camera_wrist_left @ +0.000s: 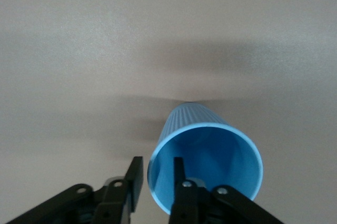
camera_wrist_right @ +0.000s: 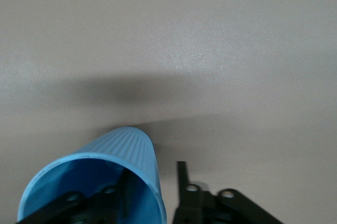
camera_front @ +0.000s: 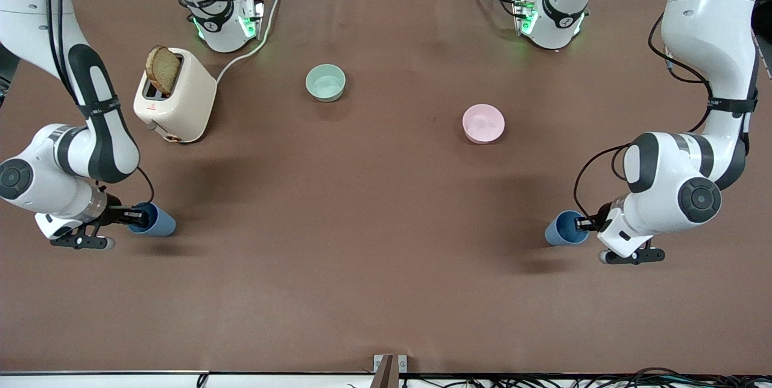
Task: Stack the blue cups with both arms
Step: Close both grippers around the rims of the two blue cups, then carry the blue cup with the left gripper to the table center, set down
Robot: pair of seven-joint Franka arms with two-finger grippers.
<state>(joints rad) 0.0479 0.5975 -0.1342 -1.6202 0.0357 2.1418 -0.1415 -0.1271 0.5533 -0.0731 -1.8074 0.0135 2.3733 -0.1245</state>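
Two blue cups stand upright on the brown table, near the front camera. One blue cup (camera_front: 158, 223) is at the right arm's end, its mouth facing my right gripper (camera_front: 136, 216). In the right wrist view my right gripper (camera_wrist_right: 152, 174) is open, with one finger inside this cup (camera_wrist_right: 121, 147) and one outside its wall. The other blue cup (camera_front: 561, 230) is at the left arm's end. My left gripper (camera_front: 582, 223) is at its mouth. In the left wrist view my left gripper (camera_wrist_left: 157, 163) is open and straddles this cup's (camera_wrist_left: 205, 124) rim, one finger inside.
A cream toaster (camera_front: 181, 101) with a bread slice (camera_front: 163, 69) sticking up stands near the right arm's base, its white cable (camera_front: 253, 44) running toward the base. A pale green bowl (camera_front: 325, 82) and a pink bowl (camera_front: 483, 123) sit mid-table, farther from the front camera than the cups.
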